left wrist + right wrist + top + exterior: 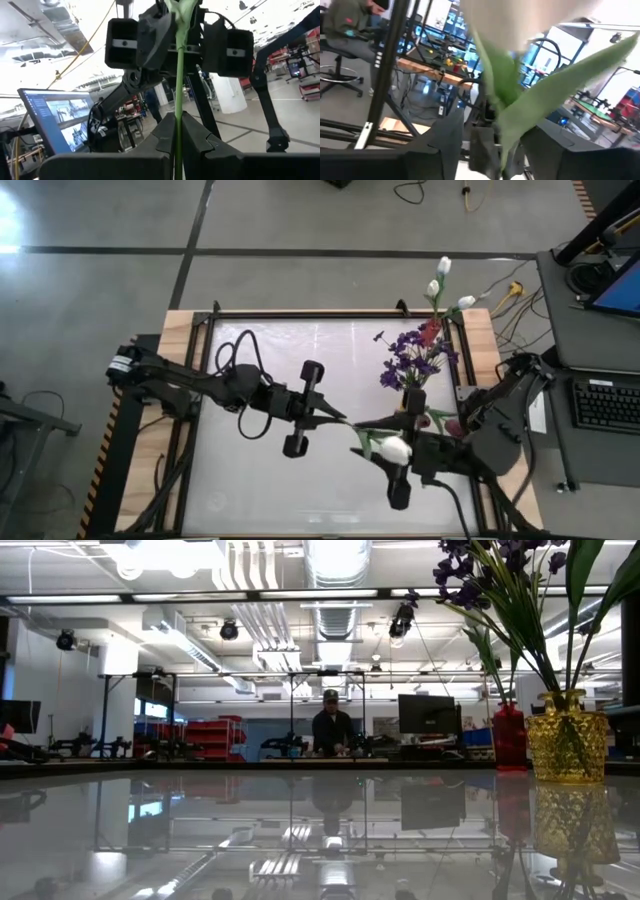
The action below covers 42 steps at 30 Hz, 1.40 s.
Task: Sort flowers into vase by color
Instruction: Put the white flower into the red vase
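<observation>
A white tulip [394, 448] with a long green stem is held in the air between my two arms, over the middle of the table. My left gripper [338, 418] is shut on its stem [177, 100]. My right gripper [380, 442] faces it from the table's right side and is open. Its fingers [445, 140] stand on either side of the green leaves [540, 95] just below the white bud [520, 20]. I cannot tell whether they touch. The low view shows neither gripper at table level. My left gripper pinches the tulip's green stem [177, 131] between its two fingers, coming level from the table's left side. The stem runs straight out past the fingertips toward my right gripper [175, 40]. The flower is lifted clear of the table.
A gold vase [567, 745] and a red vase [508, 735] stand near the table's far right corner. Purple sprays [412, 352], a red bud [430, 330] and white tulips [440, 280] stand in vases there. A person [331, 730] sits beyond the table. The table's left half [250, 480] is bare.
</observation>
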Tool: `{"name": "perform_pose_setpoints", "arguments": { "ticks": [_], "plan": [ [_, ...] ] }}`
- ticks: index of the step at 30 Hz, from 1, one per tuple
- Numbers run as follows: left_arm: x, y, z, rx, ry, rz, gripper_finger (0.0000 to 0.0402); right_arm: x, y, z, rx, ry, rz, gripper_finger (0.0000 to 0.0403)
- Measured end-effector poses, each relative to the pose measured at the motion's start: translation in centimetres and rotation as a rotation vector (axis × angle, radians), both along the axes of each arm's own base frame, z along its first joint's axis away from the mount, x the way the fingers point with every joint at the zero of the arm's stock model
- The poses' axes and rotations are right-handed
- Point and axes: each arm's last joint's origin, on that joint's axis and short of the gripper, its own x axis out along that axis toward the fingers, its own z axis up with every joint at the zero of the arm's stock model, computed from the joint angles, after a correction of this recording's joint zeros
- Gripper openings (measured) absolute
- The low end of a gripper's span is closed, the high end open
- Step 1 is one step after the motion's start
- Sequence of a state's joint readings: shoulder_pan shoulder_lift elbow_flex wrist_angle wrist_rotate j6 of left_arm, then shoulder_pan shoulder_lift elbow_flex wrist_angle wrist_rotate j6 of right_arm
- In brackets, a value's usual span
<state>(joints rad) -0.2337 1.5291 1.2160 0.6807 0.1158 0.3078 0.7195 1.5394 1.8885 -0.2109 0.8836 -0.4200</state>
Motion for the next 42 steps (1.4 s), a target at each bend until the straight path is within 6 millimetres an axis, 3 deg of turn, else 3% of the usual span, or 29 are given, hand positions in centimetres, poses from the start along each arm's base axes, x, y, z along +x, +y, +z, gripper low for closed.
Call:
{"name": "perform_pose_setpoints", "arguments": {
  "ticks": [12, 18, 22, 27, 34, 42],
  "plan": [
    [-0.1, 0.1, 0.1, 0.027, 0.002, 0.014, 0.0000, -0.5, -0.7, 0.7, -0.006, -0.019, -0.006, 0.0023],
    [-0.8, 0.5, 0.2, 0.061, 0.075, 0.061, 0.0018, -0.3, -2.3, 1.0, 0.041, -0.017, -0.049, 0.0015],
    [-2.2, 1.1, 0.8, 0.071, 0.180, 0.137, 0.0065, -0.1, -4.6, 0.9, 0.096, 0.022, -0.104, 0.0014],
    [-4.7, 2.3, 1.5, 0.058, 0.322, 0.353, 0.0132, 0.1, -8.0, 0.8, 0.123, 0.073, -0.197, 0.0013],
    [-7.5, 2.8, 2.4, 0.020, 0.383, 0.452, 0.0163, -3.1, -14.0, 1.8, 0.128, 0.098, -0.487, 0.0013],
    [-7.6, 2.7, 2.3, 0.013, 0.397, 0.451, 0.0157, -9.4, -18.7, 2.3, 0.194, 0.037, -0.725, 0.0013]
  ]
}}
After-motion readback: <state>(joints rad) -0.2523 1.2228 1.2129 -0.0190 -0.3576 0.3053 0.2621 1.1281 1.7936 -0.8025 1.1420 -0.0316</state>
